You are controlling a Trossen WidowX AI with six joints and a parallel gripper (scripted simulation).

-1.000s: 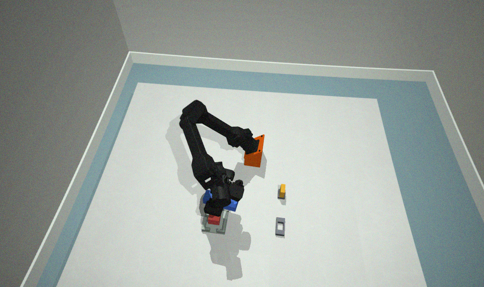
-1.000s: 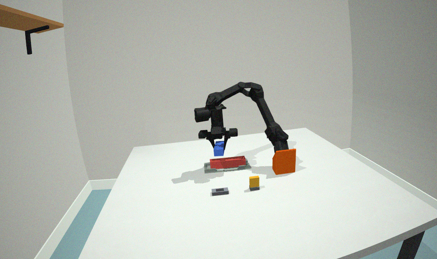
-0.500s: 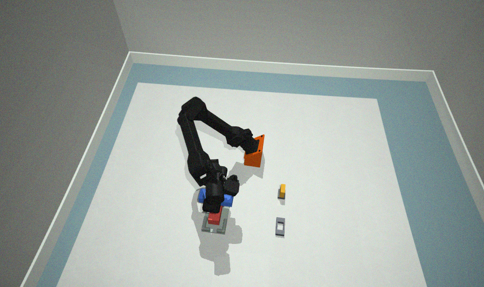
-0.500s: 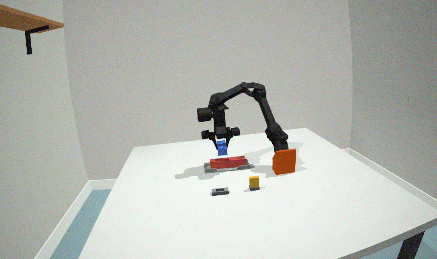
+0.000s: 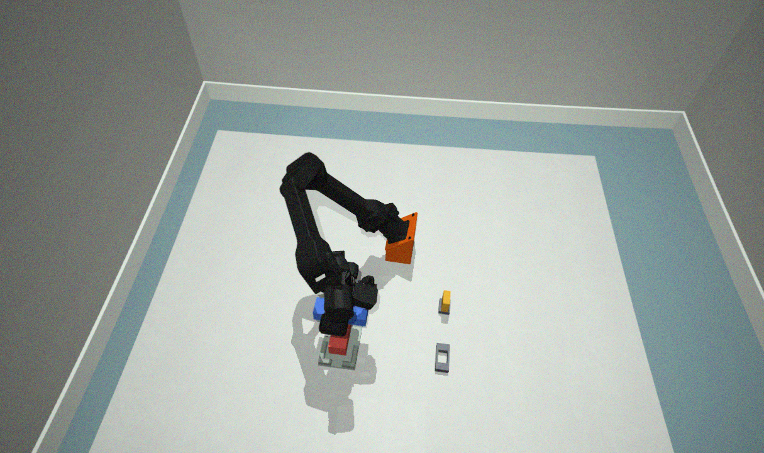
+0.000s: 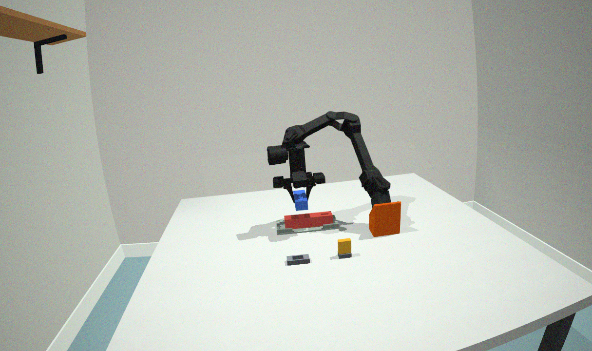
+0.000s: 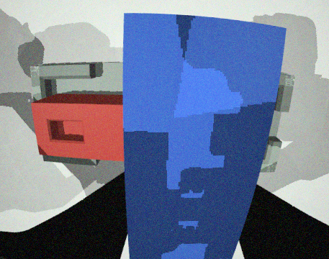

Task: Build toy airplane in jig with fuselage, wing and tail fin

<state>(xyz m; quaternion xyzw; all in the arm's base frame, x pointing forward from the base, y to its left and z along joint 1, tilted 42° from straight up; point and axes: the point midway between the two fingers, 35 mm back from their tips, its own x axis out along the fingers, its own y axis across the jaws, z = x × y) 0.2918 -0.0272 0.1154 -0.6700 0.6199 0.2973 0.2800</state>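
My gripper (image 6: 300,200) (image 7: 183,180) is shut on the blue wing (image 5: 359,316) (image 6: 301,204) (image 7: 153,79). The wing is held level and crosswise above the red fuselage (image 5: 337,343) (image 6: 308,221) (image 7: 103,120), with a visible gap in the exterior view. The fuselage lies in the grey cradle (image 6: 284,231) (image 7: 70,72). Its rectangular tail socket (image 7: 68,131) is empty in the wrist view. The wing hides its other socket there, and the wing's tab is not visible. The yellow tail fin (image 5: 446,301) (image 6: 344,246) stands upright in a small dark holder (image 6: 344,255), away from the cradle.
A grey holder block (image 5: 442,368) (image 6: 297,261) with a rectangular opening stands near the fin. The orange arm mount (image 5: 398,251) (image 6: 385,219) is beyond the cradle's tail end. A wooden shelf (image 6: 31,27) is on the wall, far from the arm.
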